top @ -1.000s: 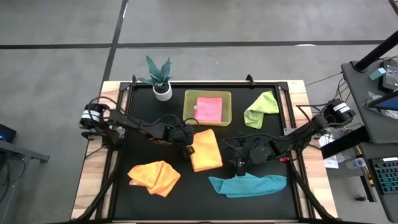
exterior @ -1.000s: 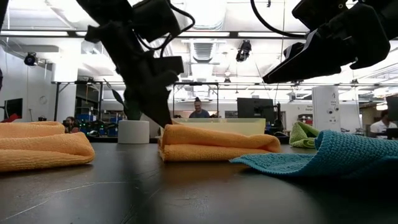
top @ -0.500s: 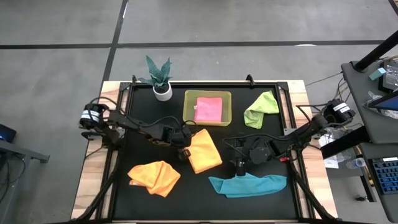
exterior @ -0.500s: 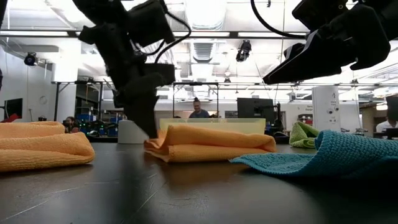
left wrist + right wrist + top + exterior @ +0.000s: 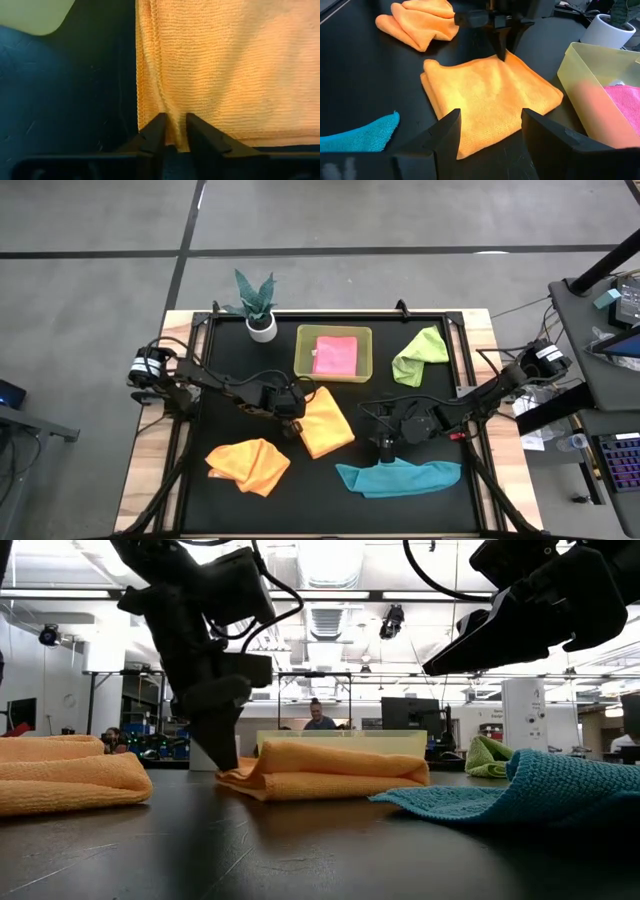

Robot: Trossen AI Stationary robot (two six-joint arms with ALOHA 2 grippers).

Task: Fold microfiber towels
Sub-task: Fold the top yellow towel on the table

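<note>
Folded orange towel (image 5: 327, 420) dragged leftward, left hand (image 5: 173, 136) at its corner

Black jointed arms, looping cables, wedge-shaped jaws

5 towels lie apart. The folded orange towel (image 5: 326, 421) has an edge between the left arm's jaws. Another orange towel (image 5: 248, 465) and a blue towel (image 5: 398, 477) lie crumpled, a green towel (image 5: 419, 355) bunched, a pink towel (image 5: 336, 356) folded flat.

Five towels: two orange (image 5: 327, 421) (image 5: 248, 465), one pink (image 5: 336, 355), one teal (image 5: 398, 477), one lime (image 5: 420, 354); one bin (image 5: 303, 353); one potted plant (image 5: 257, 305).
</note>
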